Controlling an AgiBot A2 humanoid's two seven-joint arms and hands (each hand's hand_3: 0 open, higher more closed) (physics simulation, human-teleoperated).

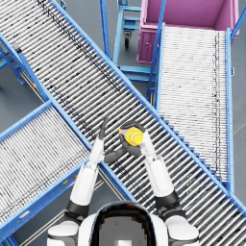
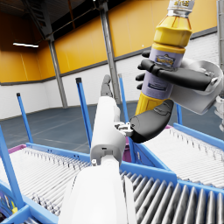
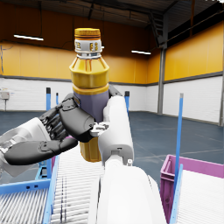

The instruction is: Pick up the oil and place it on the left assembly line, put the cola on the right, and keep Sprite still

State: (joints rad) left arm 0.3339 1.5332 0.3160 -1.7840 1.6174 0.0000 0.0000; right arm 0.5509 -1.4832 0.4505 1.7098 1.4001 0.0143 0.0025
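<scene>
Head view: one oil bottle (image 1: 134,137), seen from above, so mainly its yellow cap and shoulder show. It is held up over the long slanted conveyor (image 1: 72,62). My right hand (image 1: 134,150) is wrapped around it. My left hand (image 1: 102,136) is just beside it and holds nothing, fingers straight and apart, thumb reaching toward the bottle. There are three conveyors: the long one, a left conveyor (image 1: 33,153) and a right conveyor (image 1: 192,81). One pink bin (image 1: 187,12) sits at the right conveyor's far end, cut off by the frame.

Left wrist view: the bottle (image 2: 168,48) is upright in my right hand (image 2: 183,78), its cap cut off at the edge. My left thumb overlaps its base; I cannot tell whether they touch.

Right wrist view: the whole bottle (image 3: 89,74) shows, yellow with a purple label too small to read. My right fingers are closed around its middle. My left hand (image 3: 35,151) sits lower, beside it.
</scene>
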